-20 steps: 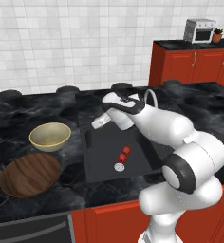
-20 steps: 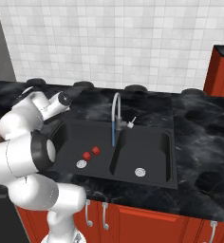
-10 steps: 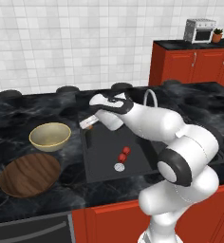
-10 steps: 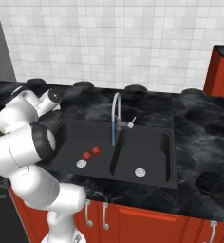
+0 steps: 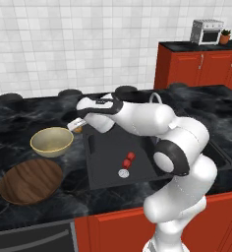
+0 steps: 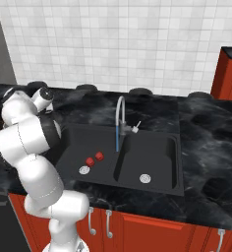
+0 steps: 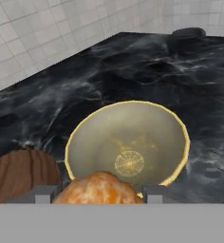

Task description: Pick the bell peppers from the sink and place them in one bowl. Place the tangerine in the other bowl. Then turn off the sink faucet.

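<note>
The black marble table [image 5: 19, 113] ran under a white tiled wall, with the sink [image 5: 108, 167] set into it. Over the last second the arm had swung left from above the basin and out past its left edge, so the carry toward the bowls looked nearly done. The wooden bowl [image 5: 32, 179] sat empty at the front left, the cream-yellow bowl [image 5: 51, 141] just behind it. Both bell peppers [image 5: 129, 160] lay by the drain as before, so that half of the task was untouched. The faucet [image 6: 120, 120] ran on, a blue stream falling from its spout. The claw [image 5: 76, 125] was pinching the tangerine [image 7: 100, 189], which seemed to hang beside the yellow bowl's rim, not quite over it.
</note>
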Controlling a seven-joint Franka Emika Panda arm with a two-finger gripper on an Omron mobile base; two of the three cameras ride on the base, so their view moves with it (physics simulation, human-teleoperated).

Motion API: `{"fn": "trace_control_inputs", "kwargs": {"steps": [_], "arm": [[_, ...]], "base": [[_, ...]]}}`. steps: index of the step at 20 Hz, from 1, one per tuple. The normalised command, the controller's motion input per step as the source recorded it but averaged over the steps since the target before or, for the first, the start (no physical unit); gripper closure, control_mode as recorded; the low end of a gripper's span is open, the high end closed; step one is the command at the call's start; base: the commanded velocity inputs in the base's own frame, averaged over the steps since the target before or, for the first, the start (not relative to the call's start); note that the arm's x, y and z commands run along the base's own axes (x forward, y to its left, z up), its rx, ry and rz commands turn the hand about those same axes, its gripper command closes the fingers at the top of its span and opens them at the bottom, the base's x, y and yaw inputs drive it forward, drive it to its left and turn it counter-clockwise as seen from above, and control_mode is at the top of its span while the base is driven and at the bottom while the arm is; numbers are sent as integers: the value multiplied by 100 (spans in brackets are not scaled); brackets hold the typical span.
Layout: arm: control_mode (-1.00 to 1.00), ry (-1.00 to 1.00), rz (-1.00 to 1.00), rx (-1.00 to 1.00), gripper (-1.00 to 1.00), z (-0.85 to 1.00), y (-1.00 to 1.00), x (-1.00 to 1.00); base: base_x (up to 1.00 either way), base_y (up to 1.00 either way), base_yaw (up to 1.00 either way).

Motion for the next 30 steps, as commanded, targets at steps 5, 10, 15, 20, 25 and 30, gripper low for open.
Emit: {"fn": "trace_control_inputs", "kwargs": {"steps": [5, 10, 15, 20, 25, 30], "arm": [[-100, 1, 0, -6, 100, -31, 46, 23], [-100, 0, 0, -5, 100, -22, 45, 22], [-100, 1, 0, -3, 100, -30, 29, 12], [-100, 1, 0, -2, 100, -41, 17, 27], [-100, 0, 0, 0, 100, -22, 19, 35], [-100, 0, 0, -1, 100, -18, 22, 39]], "base": [[0, 0, 0], [0, 0, 0], [0, 0, 0], [0, 0, 0], [0, 0, 0], [0, 0, 0]]}}
